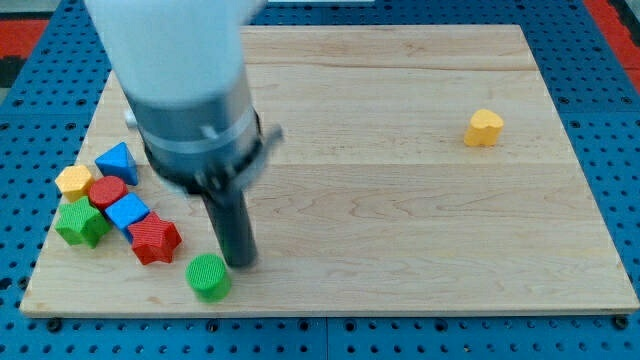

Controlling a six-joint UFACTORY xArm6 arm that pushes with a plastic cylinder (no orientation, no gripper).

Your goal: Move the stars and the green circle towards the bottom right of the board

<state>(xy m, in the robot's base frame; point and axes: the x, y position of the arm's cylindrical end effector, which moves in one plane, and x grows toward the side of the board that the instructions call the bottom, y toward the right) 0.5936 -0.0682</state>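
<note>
The green circle lies near the board's bottom edge at the view's lower left. My tip stands just to its upper right, almost touching it. The red star lies to the left of the green circle. The green star lies farther left, at the board's left edge. Both stars sit in a cluster with other blocks.
The cluster also holds a blue cube, a red cylinder, a yellow hexagon and a blue triangle. A yellow heart-like block lies alone at the view's upper right. The wooden board rests on a blue pegboard.
</note>
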